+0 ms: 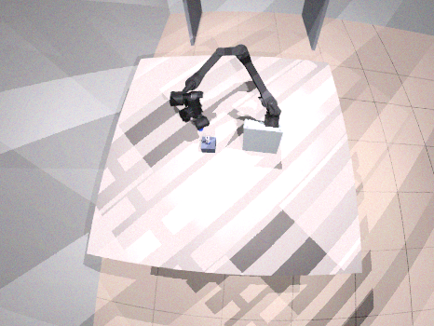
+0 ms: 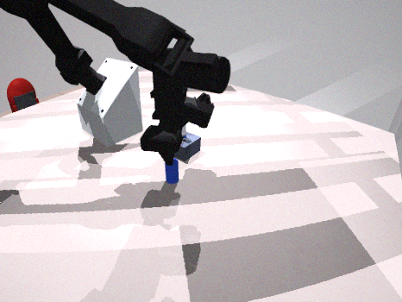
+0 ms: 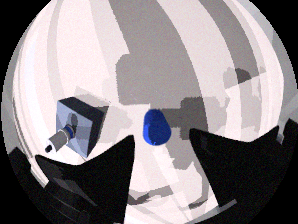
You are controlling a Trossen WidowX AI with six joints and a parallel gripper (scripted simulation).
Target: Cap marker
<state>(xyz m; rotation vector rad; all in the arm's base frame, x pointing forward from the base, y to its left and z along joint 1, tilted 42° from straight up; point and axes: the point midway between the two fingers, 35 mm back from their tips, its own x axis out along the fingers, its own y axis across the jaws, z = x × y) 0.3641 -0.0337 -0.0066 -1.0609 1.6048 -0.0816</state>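
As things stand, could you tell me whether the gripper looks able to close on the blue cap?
Probably yes. The gripper is open and sits right above the cap, which stands upright on the table between the fingers. The holder block stands off to one side, apart.

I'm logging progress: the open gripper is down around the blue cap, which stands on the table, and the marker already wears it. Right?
Not quite. The gripper is open around the cap on the table, but the marker in its holder is bare: the wrist view shows its uncapped tip.
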